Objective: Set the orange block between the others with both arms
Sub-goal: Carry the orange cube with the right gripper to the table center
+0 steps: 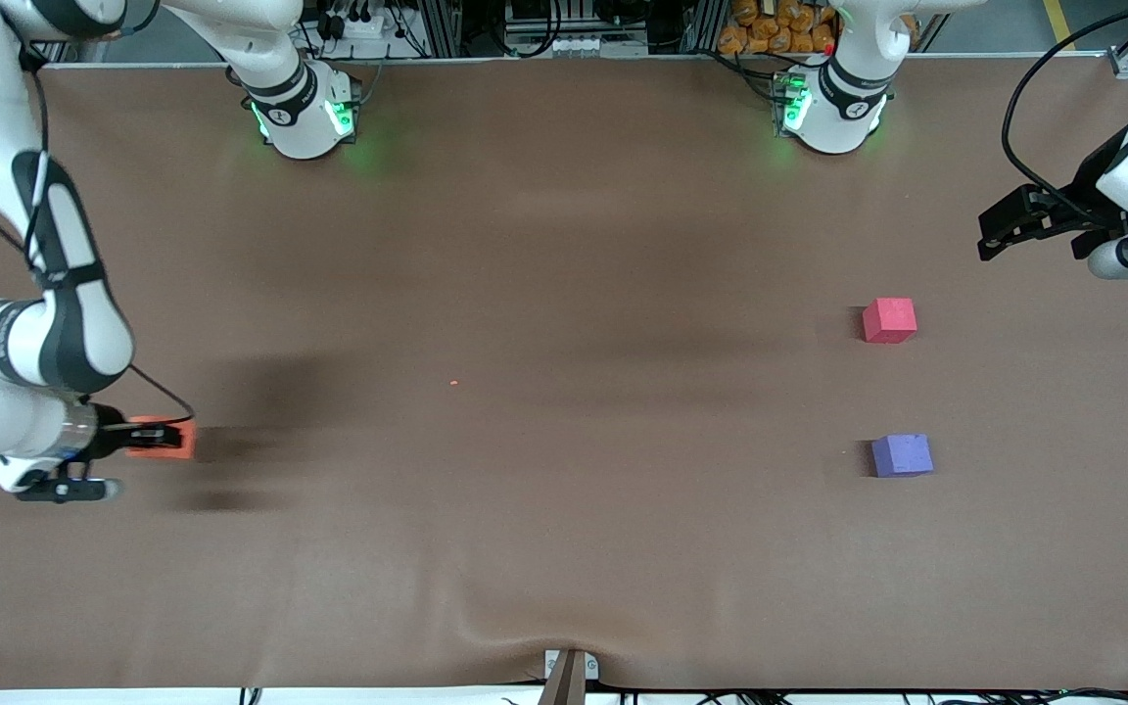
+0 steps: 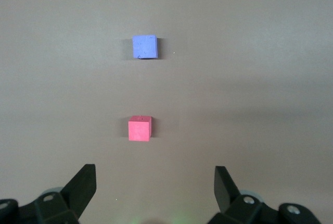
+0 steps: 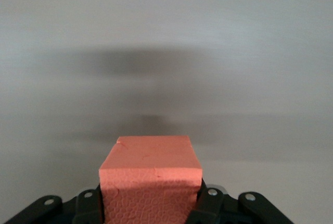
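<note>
1. The right gripper [image 1: 148, 438] was pinching the orange block [image 1: 165, 439] between its 2 fingers, low at the right arm's end of the table [image 1: 564, 548]; in the right wrist view the block [image 3: 151, 174] filled the gap between the black fingers [image 3: 88, 206], its top face showing.
2. The block was held clear above the brown cloth; a dark shadow lay on the cloth beside it.
3. Nothing stood on the bare cloth between the held block and the other 2 cubes, apart from 1 tiny orange speck [image 1: 453, 383] near the middle of the table.
4. The left gripper [image 1: 1000, 227] hung with its fingers spread wide over the left arm's end of the table, holding nothing; that arm waited.
5. In the left wrist view the spread fingers [image 2: 83, 185] framed the red-pink cube [image 2: 140, 128] and, past it, the purple cube [image 2: 144, 47].
6. The red-pink cube [image 1: 889, 320] and the purple cube [image 1: 902, 455] sat well apart from the orange block, toward the left arm's end, the purple 1 nearer the front camera, with an open gap between them.
7. A fold in the cloth ran up from a small bracket [image 1: 569, 674] at the table's near edge.
</note>
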Tool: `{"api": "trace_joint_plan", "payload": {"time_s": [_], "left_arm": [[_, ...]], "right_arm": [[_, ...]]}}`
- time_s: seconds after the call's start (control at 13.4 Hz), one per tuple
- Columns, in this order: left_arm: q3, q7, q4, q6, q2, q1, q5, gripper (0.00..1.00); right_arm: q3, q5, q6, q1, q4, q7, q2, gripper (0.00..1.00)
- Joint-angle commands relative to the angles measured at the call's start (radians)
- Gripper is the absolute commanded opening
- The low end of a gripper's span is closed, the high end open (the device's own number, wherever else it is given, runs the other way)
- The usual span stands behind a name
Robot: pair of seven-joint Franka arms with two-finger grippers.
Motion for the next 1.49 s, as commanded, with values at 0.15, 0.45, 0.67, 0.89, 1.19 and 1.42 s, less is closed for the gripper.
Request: {"api": "trace_joint_plan", "payload": {"time_s": [0.15,0.45,0.67,0.89,1.19,1.42], "left_arm": [[0.000,0.020,0.006,0.005,-0.006,0.005,-0.015,1.00],[0.000,0.020,0.004,0.005,-0.006,0.003,-0.015,1.00],[0.000,0.020,0.006,0.005,-0.010,0.002,-0.014,1.00],[0.002,0.020,0.007,0.006,-0.009,0.005,-0.015,1.00],[0.000,0.018,0.006,0.023,-0.006,0.002,-0.015,1.00],[0.000,0.017,0.004,0.037,0.001,-0.001,-0.015,1.00]], "right_arm": [[0.130,-0.003,-0.017,0.154,0.009,0.177,-0.014,0.01],[0.127,-0.013,-0.004,0.366,0.021,0.358,-0.005,0.08],[0.125,-0.014,0.016,0.473,0.058,0.517,0.027,0.08],[0.120,-0.026,0.035,0.558,0.095,0.626,0.061,0.08],[0.107,-0.068,0.117,0.633,0.095,0.720,0.098,0.08],[0.050,-0.076,0.133,0.717,0.104,0.766,0.124,0.09]]}}
